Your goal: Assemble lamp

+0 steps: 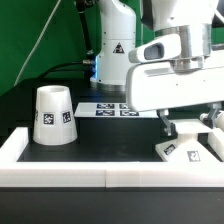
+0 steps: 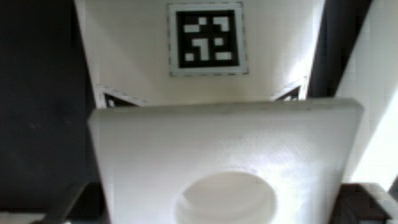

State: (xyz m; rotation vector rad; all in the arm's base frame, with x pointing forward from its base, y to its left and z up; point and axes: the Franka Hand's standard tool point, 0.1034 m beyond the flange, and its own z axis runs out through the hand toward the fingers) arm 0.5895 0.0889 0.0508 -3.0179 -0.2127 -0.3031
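1. Front border. A raised white border wall [image 1: 110,175] runs along the near edge of the black desk [image 1: 105,135] and encloses the work area.

2. Lamp shade [image 1: 52,115]. It stands upright on the desk at the exterior view's left, wide end down and narrow open end up. The inside of the opening is in shadow, so its contents cannot be determined. Two black-and-white square tags are visible on its side wall.

3. Lamp base [image 1: 185,152]. It lies flat on the desk at the exterior view's right, well apart from the shade, and carries square tags on its upper faces. In the wrist view the lamp base [image 2: 222,140] fills the frame. It shows one square tag [image 2: 210,38] and a round socket hole [image 2: 228,195]; what is in the hole cannot be determined.

4. Gripper [image 1: 190,128]. It is positioned directly above the base. The jaws are partly open, with the fingertips closed on the part.

5. Marker board [image 1: 108,108]. It lies flat on the desk behind the shade and is printed with several square tags.

6. Robot pedestal [image 1: 115,50]. It stands farthest back and bears a black triangle sign [image 1: 117,47]. No text on it is legible.
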